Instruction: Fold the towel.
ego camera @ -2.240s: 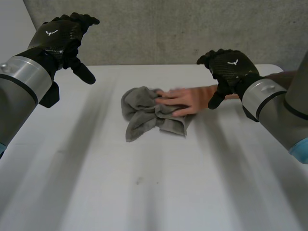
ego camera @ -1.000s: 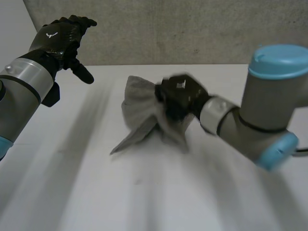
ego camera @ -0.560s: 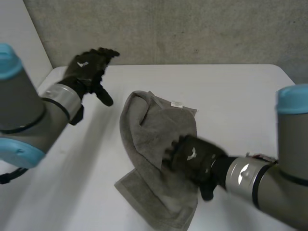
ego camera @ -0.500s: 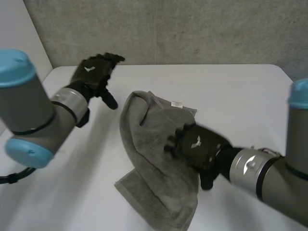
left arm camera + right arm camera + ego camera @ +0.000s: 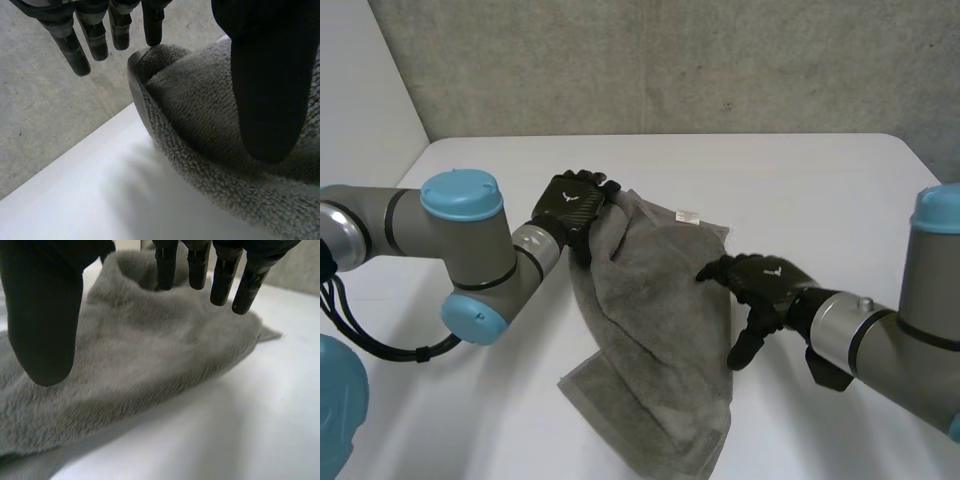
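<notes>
Rumpled towel (image 5: 655, 330) on the table (image 5: 800, 180), left hand (image 5: 572, 205) straight-fingered at its far corner, right hand (image 5: 760, 285) slack-fingered at its right edge, wall (image 5: 670, 60) behind.

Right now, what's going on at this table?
A two-armed robot is working on a grey towel, which lies rumpled and unfolded on the white table. The left robot hand is at the towel's far corner and the right robot hand at its right-side edge. Both have their fingers open, and neither is gripping it.
</notes>
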